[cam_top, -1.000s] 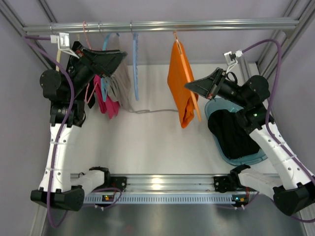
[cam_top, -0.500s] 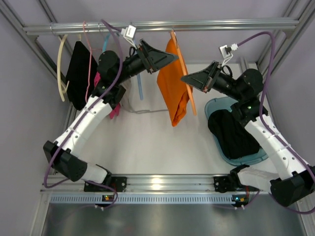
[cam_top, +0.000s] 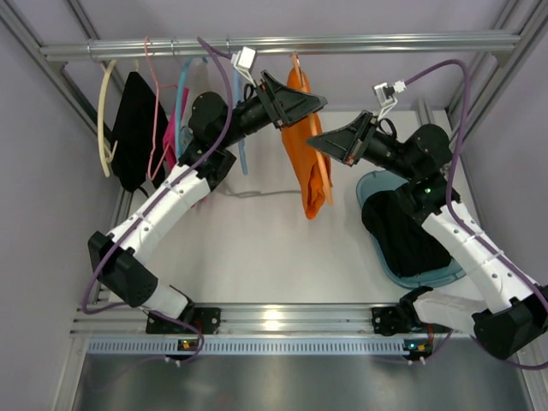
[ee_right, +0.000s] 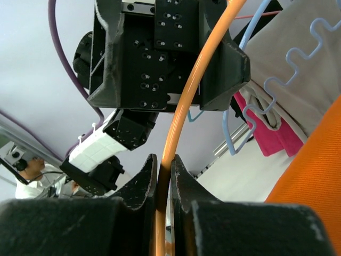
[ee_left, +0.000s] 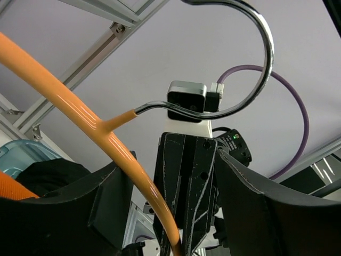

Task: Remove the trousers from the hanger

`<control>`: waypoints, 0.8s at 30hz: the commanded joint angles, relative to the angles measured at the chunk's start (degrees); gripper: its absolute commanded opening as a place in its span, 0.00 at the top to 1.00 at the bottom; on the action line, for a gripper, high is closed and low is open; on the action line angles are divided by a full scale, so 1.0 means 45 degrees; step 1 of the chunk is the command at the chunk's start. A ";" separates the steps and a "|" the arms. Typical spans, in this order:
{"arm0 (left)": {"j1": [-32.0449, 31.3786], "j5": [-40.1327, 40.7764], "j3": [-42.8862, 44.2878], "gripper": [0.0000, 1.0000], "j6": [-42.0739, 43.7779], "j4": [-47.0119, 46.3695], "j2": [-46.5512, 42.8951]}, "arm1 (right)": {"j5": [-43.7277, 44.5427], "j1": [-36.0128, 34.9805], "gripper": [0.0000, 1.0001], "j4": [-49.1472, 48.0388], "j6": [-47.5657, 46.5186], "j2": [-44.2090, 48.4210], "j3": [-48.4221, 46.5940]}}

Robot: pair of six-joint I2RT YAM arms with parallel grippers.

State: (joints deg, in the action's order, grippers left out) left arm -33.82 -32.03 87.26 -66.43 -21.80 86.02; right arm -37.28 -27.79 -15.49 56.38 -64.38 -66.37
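**Orange trousers on hanger, both grippers at the hanger: slip and snag risk**

The orange trousers [cam_top: 310, 167] could have slid off the wrong way and dropped onto the table instead of into the blue tub [cam_top: 377, 184]. The likely cause: the cloth hung bunched and uneven below both sets of fingers, with nothing gripping it. The orange hanger [ee_right: 184, 106] could also have twisted or caught its hook on the rail [cam_top: 274, 43] if pulled from one side only. The two grippers sat close, so a bump was possible.

Trousers looked soft, plain orange, draped in a long narrow fold, lower end free. They hung just under the left fingers and beside the right ones.

Right gripper [ee_right: 164, 168] was clenched on the hanger wire. Left gripper [cam_top: 312, 103] straddled the hanger arm near the hook, fingers apart, probably not touching it; the wrist view was tight. Black trousers [cam_top: 137, 128] hung well away from both.
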 commanded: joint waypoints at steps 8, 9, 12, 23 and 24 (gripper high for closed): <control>-0.0081 0.0107 -0.0055 0.64 -0.0217 -0.1268 0.0104 | 0.0470 -0.0601 1.00 -0.3710 -0.2078 0.0595 0.0548; -0.0081 0.0087 -0.0114 0.69 -0.0217 -0.1268 0.0084 | 0.0549 -0.0582 1.00 -0.3591 -0.2234 0.0634 0.0646; -0.0062 0.0048 -0.0232 0.92 -0.0334 -0.1249 0.0026 | 0.0628 -0.0582 0.98 -0.3103 -0.2937 0.0790 0.0939; 0.0583 -0.0186 -0.0135 1.00 -0.1525 -0.0663 -0.0092 | 0.2051 0.0180 0.01 0.1330 -0.8949 0.3910 0.3160; 0.0583 -0.0245 -0.0115 1.00 -0.1603 -0.0644 -0.0072 | 0.2189 0.0180 0.01 0.1448 -0.9457 0.4187 0.3476</control>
State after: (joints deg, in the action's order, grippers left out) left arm -31.83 -32.16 83.85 -73.82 -12.03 88.66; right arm -30.61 -27.53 -13.28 26.24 -49.12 -54.22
